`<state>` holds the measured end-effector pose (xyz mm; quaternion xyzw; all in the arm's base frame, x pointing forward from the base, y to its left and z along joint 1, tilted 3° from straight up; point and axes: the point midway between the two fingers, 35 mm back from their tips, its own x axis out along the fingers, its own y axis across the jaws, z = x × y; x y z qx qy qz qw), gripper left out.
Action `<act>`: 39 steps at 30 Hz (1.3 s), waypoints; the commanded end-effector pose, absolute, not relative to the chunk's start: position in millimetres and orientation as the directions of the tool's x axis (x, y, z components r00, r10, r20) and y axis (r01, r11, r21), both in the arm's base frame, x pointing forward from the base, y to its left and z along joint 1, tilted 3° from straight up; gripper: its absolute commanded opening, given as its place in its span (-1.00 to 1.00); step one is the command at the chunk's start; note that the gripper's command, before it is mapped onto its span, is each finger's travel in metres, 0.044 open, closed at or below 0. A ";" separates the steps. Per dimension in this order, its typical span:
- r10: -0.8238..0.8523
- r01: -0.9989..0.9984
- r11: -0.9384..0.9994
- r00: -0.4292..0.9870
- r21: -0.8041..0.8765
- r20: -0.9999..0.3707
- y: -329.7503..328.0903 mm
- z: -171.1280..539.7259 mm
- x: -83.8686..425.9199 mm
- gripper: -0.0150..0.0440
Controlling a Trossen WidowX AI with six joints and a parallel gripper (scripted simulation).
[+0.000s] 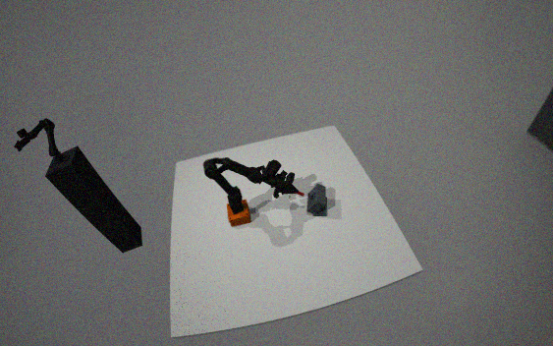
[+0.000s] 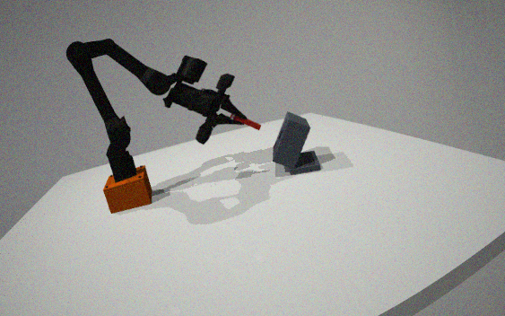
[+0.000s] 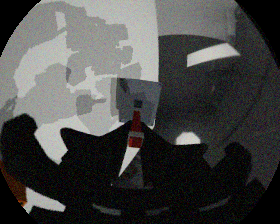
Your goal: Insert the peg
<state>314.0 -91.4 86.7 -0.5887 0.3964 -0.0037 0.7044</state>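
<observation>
Jaws clamped on red peg point(image 2: 247, 121), held off the tabletop point(image 2: 331, 224) just short of the sloped panel point(image 2: 291, 139), tip aimed at its face so the push follows the hole axis.

"What's my arm point(image 2: 102, 96) doing?"

"From here I see it rise off its orange base point(image 2: 127, 194), bend sharply at a high elbow, then reach forward and down. The wrist tilts so the gripper point(image 2: 234, 118) points ahead and slightly downward, well above the table."

"And the fingers?"

"They're closed tight on the red peg point(image 2: 251, 123), which sticks out past the fingertips. On my wrist camera the peg point(image 3: 135, 135) sits centred between both dark fingers."
</observation>
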 end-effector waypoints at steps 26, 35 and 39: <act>-0.466 -0.449 0.251 0.721 -0.858 -0.513 -96.3 73.6 330.6 -0.49; -0.467 -0.445 0.241 0.726 -0.862 -0.506 -98.4 70.1 334.0 -0.49; -0.467 -0.445 0.241 0.726 -0.863 -0.505 -100.8 67.8 337.1 -0.49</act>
